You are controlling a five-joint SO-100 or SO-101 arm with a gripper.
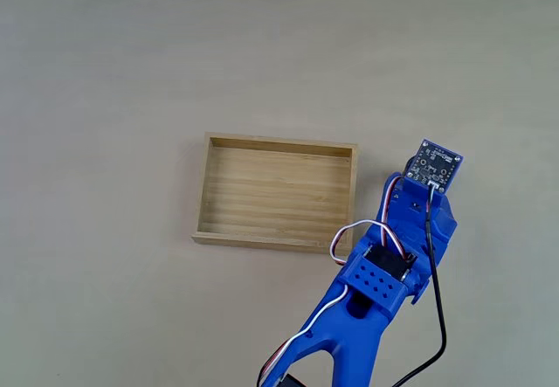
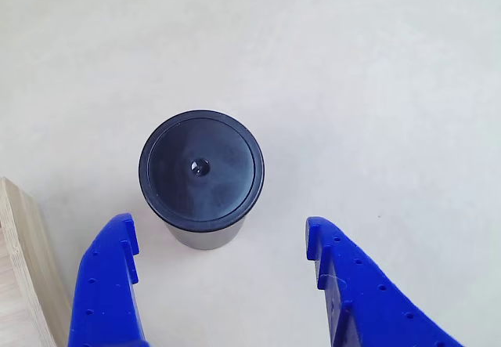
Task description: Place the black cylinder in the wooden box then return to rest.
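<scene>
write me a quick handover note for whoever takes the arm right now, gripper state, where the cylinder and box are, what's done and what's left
Gripper: open, holding nothing; its two blue fingers stand apart in the other view, with the black cylinder just beyond the tips, upright on the table, not yet between them.
Wooden box: on the table in the fixed view, nothing in it. The arm reaches past its right side; a corner of the box shows at the left edge of the other view.
Done: the approach to the cylinder.
Left: move in around the cylinder, close, lift, carry it over to the box, release, go back to rest.
</scene>
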